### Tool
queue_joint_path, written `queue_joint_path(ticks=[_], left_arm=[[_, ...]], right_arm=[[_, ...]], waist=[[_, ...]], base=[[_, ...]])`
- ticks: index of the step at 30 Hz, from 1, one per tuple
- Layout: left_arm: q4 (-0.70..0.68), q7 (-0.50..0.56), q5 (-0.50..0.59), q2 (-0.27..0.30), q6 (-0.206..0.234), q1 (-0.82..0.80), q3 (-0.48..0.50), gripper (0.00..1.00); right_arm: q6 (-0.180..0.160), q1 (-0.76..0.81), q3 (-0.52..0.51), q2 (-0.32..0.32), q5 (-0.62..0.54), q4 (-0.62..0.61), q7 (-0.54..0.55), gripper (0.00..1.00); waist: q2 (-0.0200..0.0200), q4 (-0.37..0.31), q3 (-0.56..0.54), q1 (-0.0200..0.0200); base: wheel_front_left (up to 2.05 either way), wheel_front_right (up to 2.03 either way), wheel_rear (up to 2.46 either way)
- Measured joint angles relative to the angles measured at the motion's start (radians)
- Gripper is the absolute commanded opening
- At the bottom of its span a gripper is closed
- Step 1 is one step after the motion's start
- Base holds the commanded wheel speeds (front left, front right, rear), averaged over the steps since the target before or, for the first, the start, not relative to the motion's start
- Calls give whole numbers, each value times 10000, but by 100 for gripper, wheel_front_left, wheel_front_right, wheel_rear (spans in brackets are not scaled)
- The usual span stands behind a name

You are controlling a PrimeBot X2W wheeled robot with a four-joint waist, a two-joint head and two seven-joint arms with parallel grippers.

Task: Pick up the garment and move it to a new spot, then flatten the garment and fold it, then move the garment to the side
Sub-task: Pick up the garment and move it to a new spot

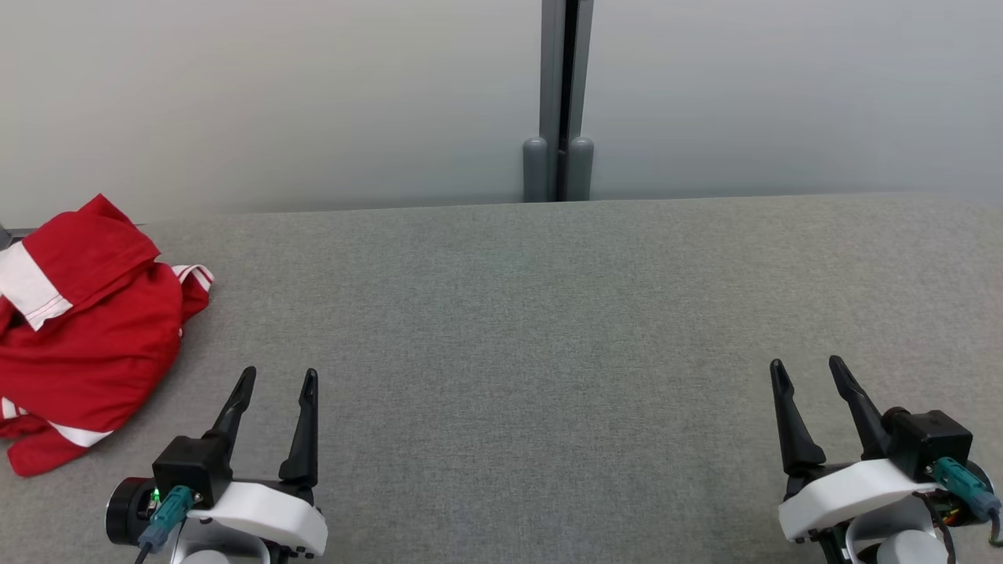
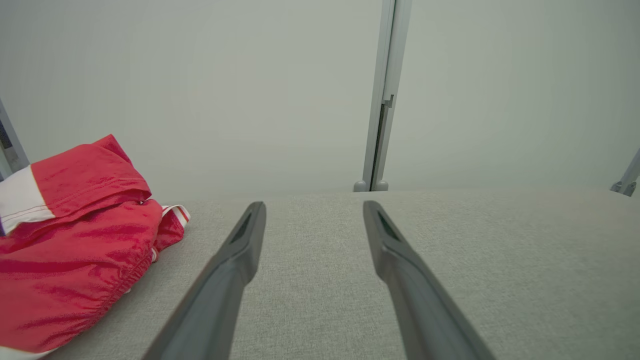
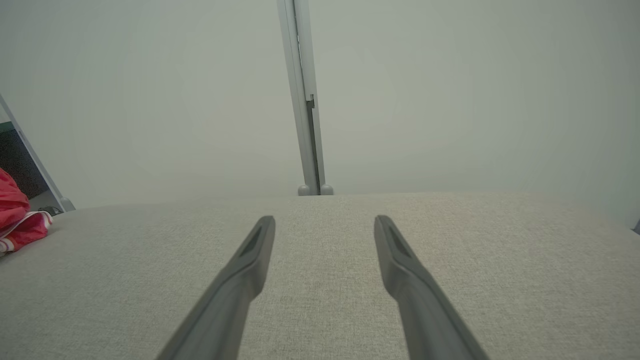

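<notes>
Grey table (image 1: 548, 313); head view: garment (image 1: 86, 329) heap, R wrist its edge; L gripper (image 1: 280, 374), R gripper (image 1: 805, 363) open.

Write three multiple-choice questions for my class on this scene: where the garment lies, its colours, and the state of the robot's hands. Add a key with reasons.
1. Where on the grey table does the garment lie?
A) robot's far left
B) middle
C) far right

2. What colours is the garment?
A) blue and yellow
B) red with white trim
C) all black

3. How are the left hand and right hand?
A) both shut on cloth
B) one open, one shut
C) both open and empty

Key: 1 A, bunched left of the left hand; 2 B, red cloth, white bands; 3 C, both pairs of jaws stand apart, nothing between.
</notes>
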Motion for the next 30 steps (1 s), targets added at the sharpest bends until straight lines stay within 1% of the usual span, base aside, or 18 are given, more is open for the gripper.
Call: queue_joint_path(ticks=[4,8,23,30], left_arm=[[-2,-2,6,-6,13,-119,33,100],[2,-2,15,-12,19,-161,121,100],[-63,-27,0,65,46,-278,637,100],[-111,-27,6,100,42,-183,794,100]], right_arm=[[0,-3,-19,-42,-82,-153,35,100],[0,6,23,-56,-100,-366,130,100],[0,79,499,46,-173,-1058,420,100],[0,78,562,127,-188,-1114,439,100]], waist=[[0,279,-5,0],[0,730,-3,0],[0,3177,-28,0],[0,4031,-31,0]], base=[[0,0,0],[0,0,0],[0,0,0],[0,0,0]])
